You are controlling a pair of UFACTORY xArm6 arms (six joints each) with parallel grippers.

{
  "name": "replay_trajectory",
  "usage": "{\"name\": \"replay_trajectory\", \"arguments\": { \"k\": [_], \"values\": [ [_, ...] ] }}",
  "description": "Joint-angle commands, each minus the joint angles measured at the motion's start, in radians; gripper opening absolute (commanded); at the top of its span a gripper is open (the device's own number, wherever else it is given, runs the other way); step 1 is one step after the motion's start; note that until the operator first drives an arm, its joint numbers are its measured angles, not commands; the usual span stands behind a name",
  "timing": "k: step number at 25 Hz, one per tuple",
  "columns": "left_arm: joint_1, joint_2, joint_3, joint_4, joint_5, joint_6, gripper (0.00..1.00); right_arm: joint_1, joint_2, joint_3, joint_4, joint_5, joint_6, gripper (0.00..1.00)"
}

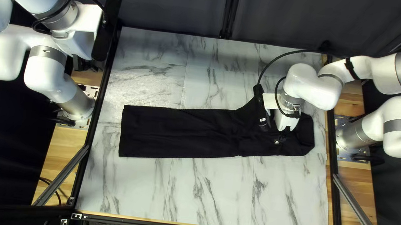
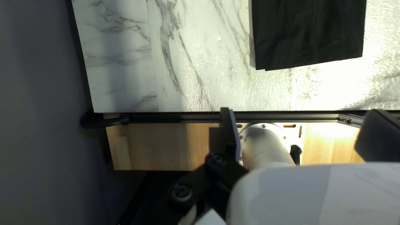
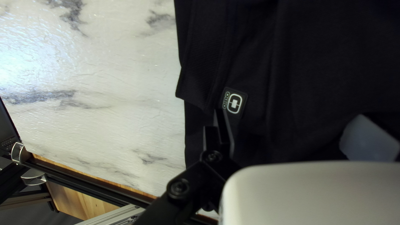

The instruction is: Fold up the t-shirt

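The marbled tabletop is supporting the black t-shirt, which is lying as a long strip reaching toward the right arm's base. The right claw is working over the ribbed end, its fingers parted beside the logo patch. The left claw is waiting released, clear of the shirt. The lengthwise fold is apparently finishing; the next move is probably requiring an end grip for crosswise folding.
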Motion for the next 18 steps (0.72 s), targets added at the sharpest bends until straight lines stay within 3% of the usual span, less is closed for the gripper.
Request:
{"name": "replay_trajectory", "arguments": {
  "k": [1,7,18],
  "values": [
    [0.0,0.0,0.0,0.0,0.0,0.0,1.0,-0.006,-0.004,0.009,-0.006,-0.008,0.003,0.03],
    [0.0,0.0,0.0,0.0,0.0,0.0,1.0,0.006,-0.027,0.029,-0.022,-0.02,0.039,0.0],
    [0.0,0.0,0.0,0.0,0.0,0.0,1.0,0.127,-0.178,0.11,-0.108,-0.056,0.263,0.0]
  ]
}}
